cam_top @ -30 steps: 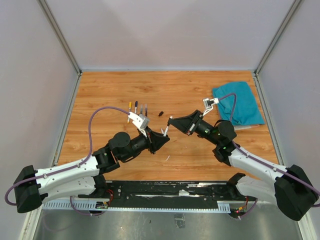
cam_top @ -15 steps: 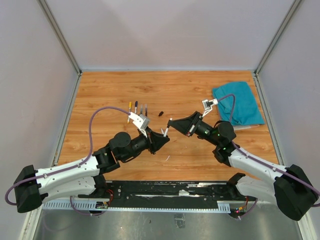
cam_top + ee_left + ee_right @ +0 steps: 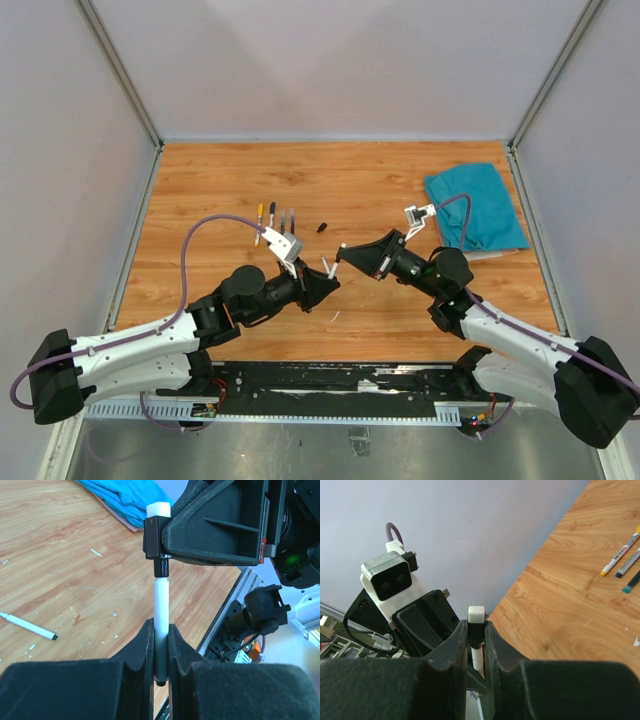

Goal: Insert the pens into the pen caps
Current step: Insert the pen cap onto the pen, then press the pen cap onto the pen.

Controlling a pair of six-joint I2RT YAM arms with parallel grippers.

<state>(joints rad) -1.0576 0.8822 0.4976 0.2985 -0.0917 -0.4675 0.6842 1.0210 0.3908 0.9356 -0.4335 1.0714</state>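
My left gripper [image 3: 161, 647] is shut on the lower barrel of a white pen [image 3: 161, 600], which stands upright from its jaws. The pen's top end runs into a black pen cap [image 3: 156, 537] with a white end. My right gripper [image 3: 476, 630] is shut on that cap [image 3: 476, 621], and the pen [image 3: 478, 659] shows below it. In the top view the two grippers meet tip to tip at mid-table, left [image 3: 322, 276] and right [image 3: 345, 251]. Several other pens [image 3: 276, 215] lie in a row behind the left wrist. A loose black cap [image 3: 322, 227] lies beside them.
A teal cloth [image 3: 475, 205] lies crumpled at the back right. Another white pen [image 3: 27, 626] rests on the wood near the grippers. Small pale scraps [image 3: 336, 316] dot the table. Grey walls close in the sides and back.
The right wrist has shifted slightly toward the near edge, still joined to the left one at the pen and cap. Both grips are unchanged.
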